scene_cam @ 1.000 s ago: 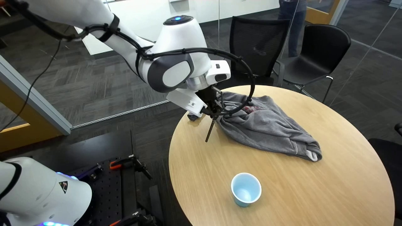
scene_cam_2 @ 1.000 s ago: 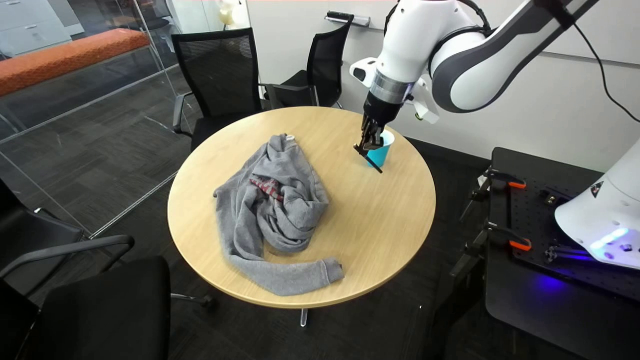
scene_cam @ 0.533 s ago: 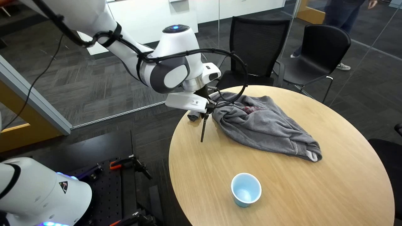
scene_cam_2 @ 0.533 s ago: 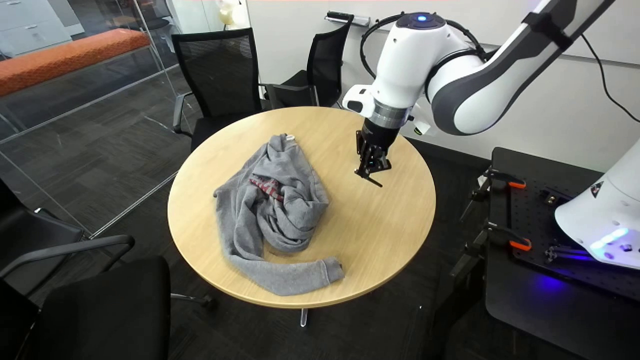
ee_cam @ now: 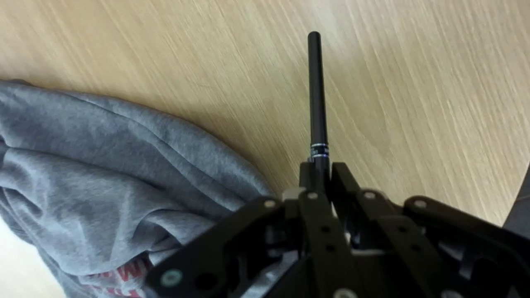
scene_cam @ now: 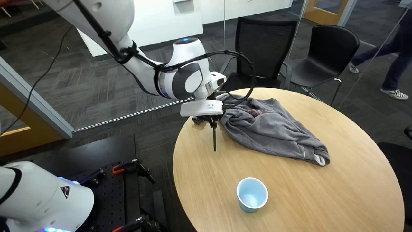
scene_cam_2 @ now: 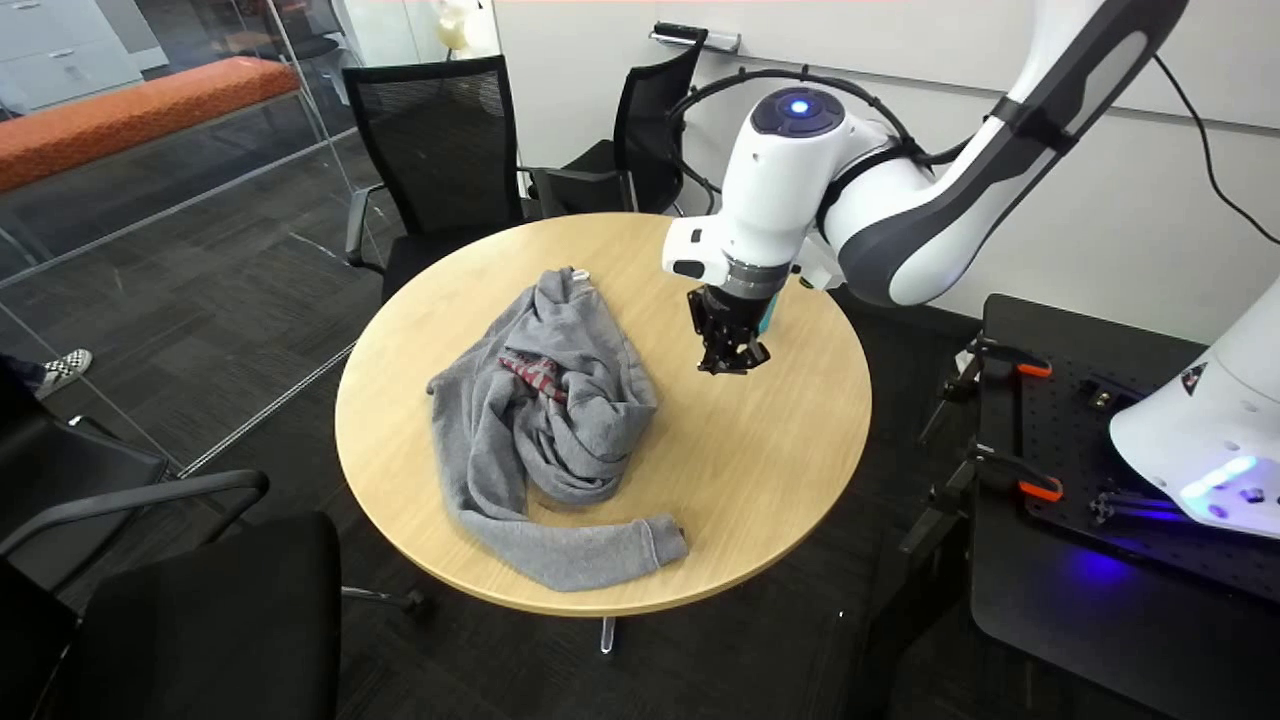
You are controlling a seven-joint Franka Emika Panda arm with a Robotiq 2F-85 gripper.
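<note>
In an exterior view, the hand [scene_cam: 213, 121] gripped a black pen [scene_cam: 214, 140] over the tabletop [scene_cam: 305, 193], near a gray sweatshirt [scene_cam: 273, 132]; a blue cup [scene_cam: 252, 195] stood apart. In an exterior view, the arm [scene_cam_2: 785, 180] mostly hid the cup. In the wrist view, fingers [ee_cam: 343, 178] pinched the pen.

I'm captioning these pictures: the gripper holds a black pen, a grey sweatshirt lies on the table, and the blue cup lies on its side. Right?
Not quite: the blue cup stands upright, as an exterior view shows. The gripper does hold a black pen, and a grey sweatshirt lies on the table.
</note>
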